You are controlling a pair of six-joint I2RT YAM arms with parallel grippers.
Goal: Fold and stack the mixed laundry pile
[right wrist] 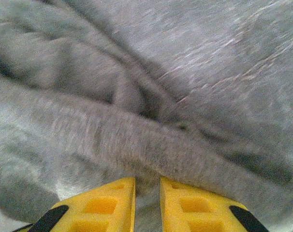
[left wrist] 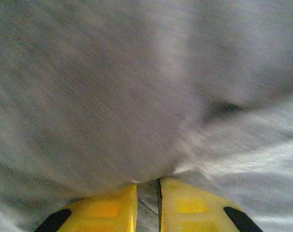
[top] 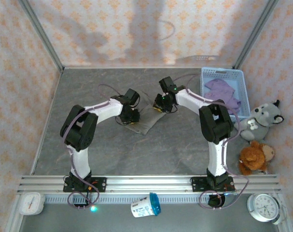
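The olive-grey garment (top: pixel 145 123) lies spread out on the grey table, mid-centre. My left gripper (top: pixel 132 117) is on its left edge; in the left wrist view the yellow fingertips (left wrist: pixel 148 186) stand almost together with a strip of the cloth (left wrist: pixel 112 96) pinched between them. My right gripper (top: pixel 159 105) is on the garment's far right corner; the right wrist view has its tips (right wrist: pixel 147 181) part open over a thick fold of the grey cloth (right wrist: pixel 151 145). The lavender T-shirt (top: pixel 223 92) lies crumpled in the basket.
The light blue lattice basket (top: pixel 204 77) stands at the back right. A grey plush wolf (top: pixel 262 121) and a brown teddy bear (top: pixel 253 157) sit along the right edge. A cup (top: pixel 146 205), a clock (top: pixel 265 207) and a white timer (top: pixel 30 203) lie by the near rail.
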